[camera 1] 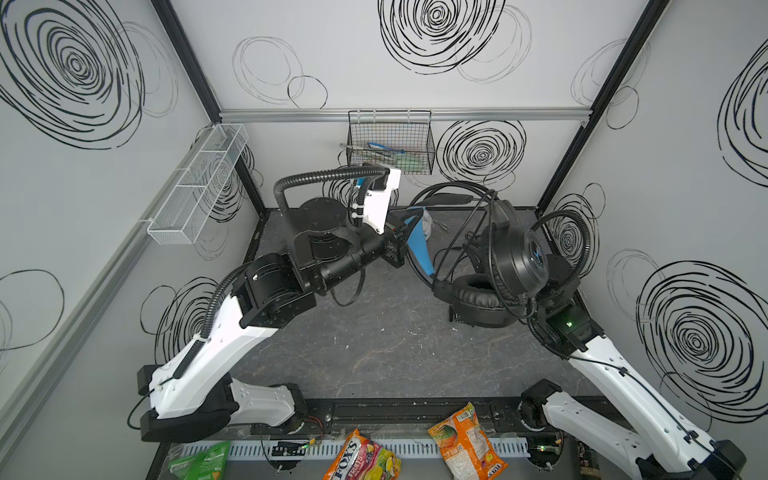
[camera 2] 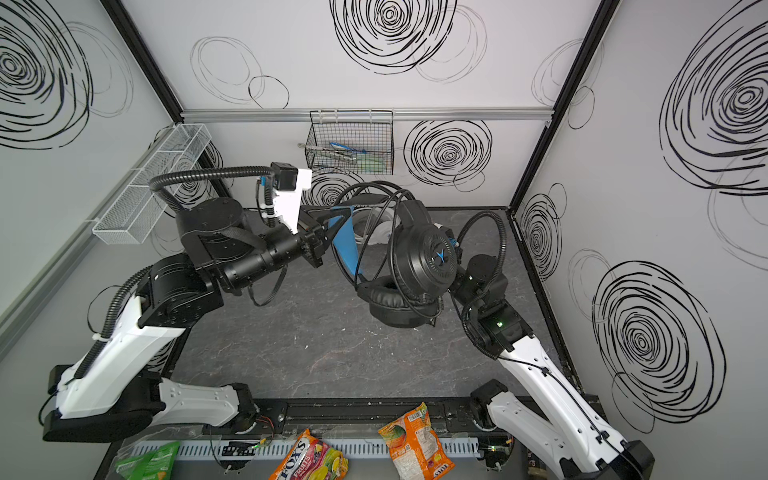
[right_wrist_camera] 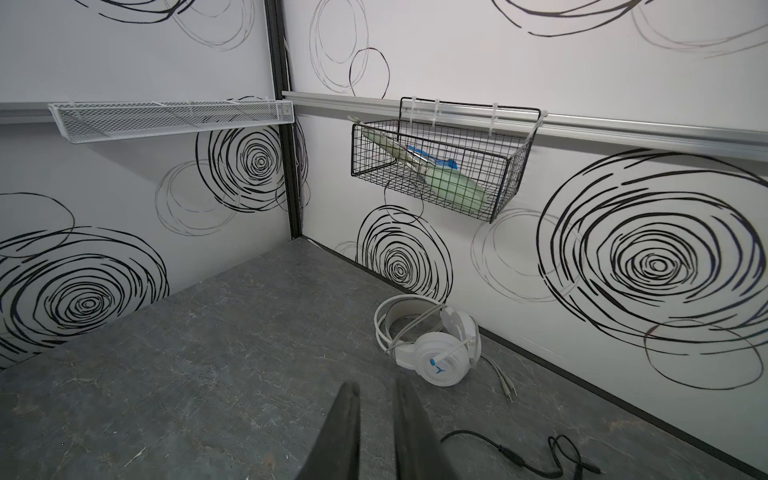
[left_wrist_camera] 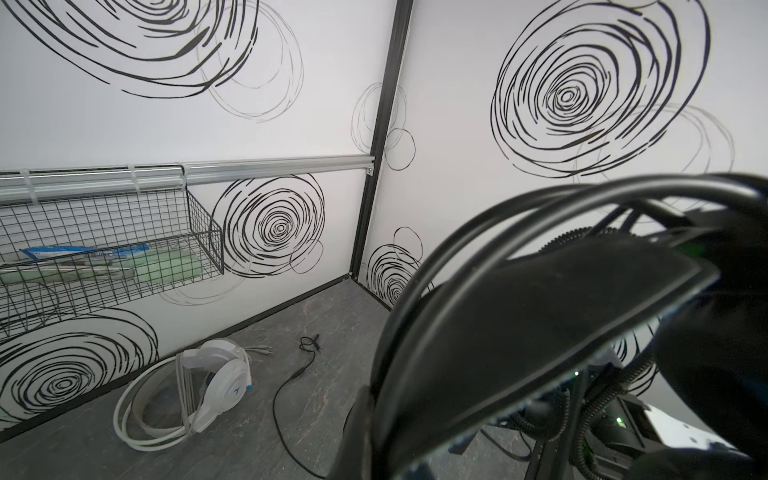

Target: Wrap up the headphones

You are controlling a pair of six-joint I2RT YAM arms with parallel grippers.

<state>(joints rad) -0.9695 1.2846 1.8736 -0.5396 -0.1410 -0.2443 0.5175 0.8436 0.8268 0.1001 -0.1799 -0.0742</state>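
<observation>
Three snack bags [camera 1: 361, 457] lie along the near edge, in front of a dark grey table [camera 1: 374, 353]. Over the middle of the table, the left gripper [camera 1: 406, 227] is clamped on the blue-lined headband of the black headphones [camera 1: 515, 257]. In both top views these are held up between the two arms, with one ear cup above the other. Their black cable [camera 1: 492, 232] is looped several times around the band and cups, and its plug end [right_wrist_camera: 519, 457] trails on the table.

The right gripper [right_wrist_camera: 375, 384] is hidden behind the upper ear cup in both top views. The right wrist view shows its fingers [right_wrist_camera: 345, 432] a little apart, with nothing visible between them.

Farther back, the white headphones [right_wrist_camera: 440, 361] lie on the table against the rear wall, with their white cable wound around the band. On the wall above hangs a black wire basket [camera 1: 390, 145]. A white mesh tray [camera 1: 195, 187] is fixed to the left wall.
</observation>
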